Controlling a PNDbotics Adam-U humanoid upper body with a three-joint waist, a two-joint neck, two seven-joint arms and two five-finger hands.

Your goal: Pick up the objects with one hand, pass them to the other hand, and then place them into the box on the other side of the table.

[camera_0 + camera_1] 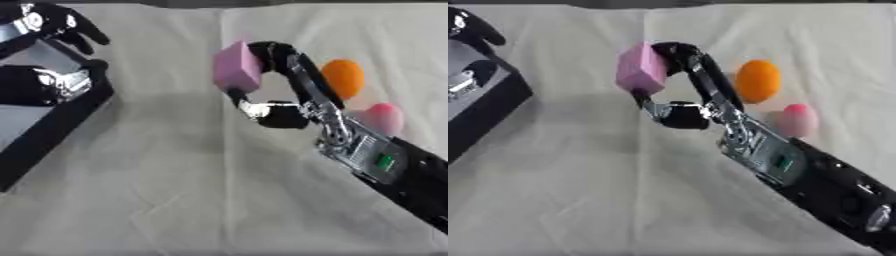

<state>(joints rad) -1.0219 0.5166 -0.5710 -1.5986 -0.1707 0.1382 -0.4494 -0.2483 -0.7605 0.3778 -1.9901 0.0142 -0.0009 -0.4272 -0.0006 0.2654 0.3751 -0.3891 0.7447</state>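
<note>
Pink block (236, 67) in right hand (278, 107), open cloth (175, 165) leftward

This looks like a robot test bench in a lab, not a home. A creased off-white cloth (219, 200) covers the whole table, and a plain black box (52, 130) sits apart from toy-like coloured foam pieces (759, 81).

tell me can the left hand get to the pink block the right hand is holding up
Probably yes: the right hand holds the pink block toward the middle, and bare cloth lies between it and the left hand over the box.
</note>
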